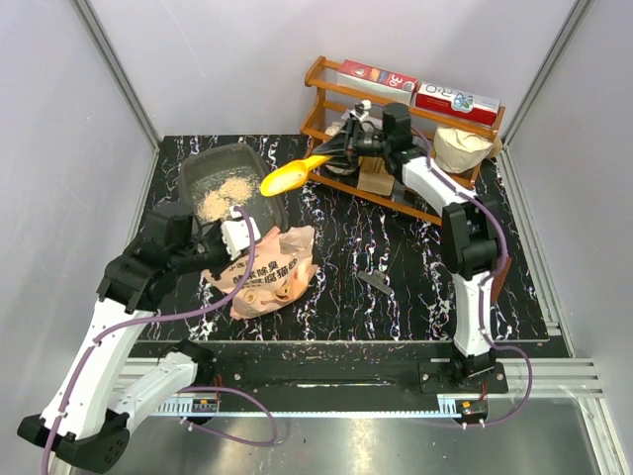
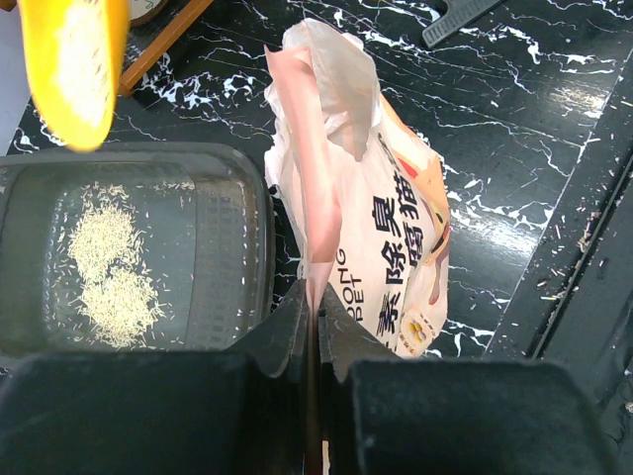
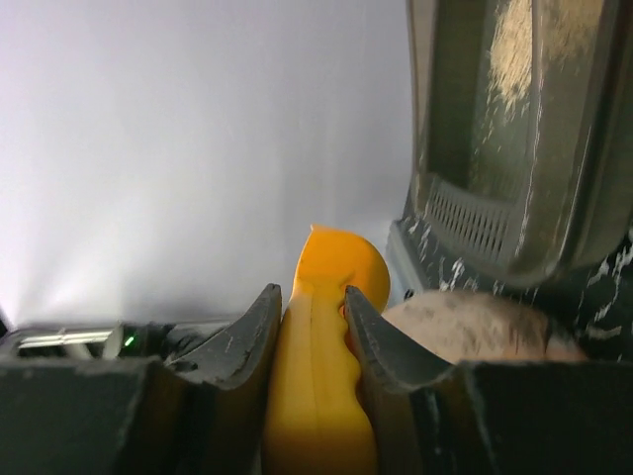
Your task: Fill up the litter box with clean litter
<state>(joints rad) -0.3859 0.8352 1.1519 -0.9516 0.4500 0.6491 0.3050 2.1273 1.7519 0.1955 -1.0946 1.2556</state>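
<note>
**Right gripper [image 1: 334, 156] clamped on yellow-orange plastic scoop [image 1: 292, 178] at tray edge; fill barely started**

Right gripper [image 3: 312, 307] is nearly closed, both fingers pressed flat on the scoop [image 3: 321, 376] handle, no gap visible. In the top view the scoop bowl hangs over the right-hand rim of the litter box [image 1: 198, 163], a shallow dark grey translucent plastic tray in the upper left of the frame. In the left wrist view the scoop [image 2: 74, 59] sits at upper left above the litter box [image 2: 262, 228], with a pale patch inside it, probably granules, not certain.

Left gripper [image 1: 237, 233] is just below the tray. In its own view the left gripper [image 2: 315, 302] is closed almost to nothing, pinching a thin fold of the pink-orange plastic bag [image 2: 396, 228] with printed Chinese characters. The bag [image 1: 267, 272] slumps on the black white-veined table [image 1: 396, 257], lower centre-left, just beside the tray, mouth held up.

Clean litter [image 1: 226, 193], small pale beige granules, lies in the tray as a couple of thin patches. The left wrist view shows the clean litter [image 2: 109, 267] scattered with bare tray floor all around it.

Progress, my read:
- Done: a little litter in the tray, bag held open.
- Left: most of the fill. The floor is mostly uncovered, so many more scoops are likely, or a pour from the bag.
</note>
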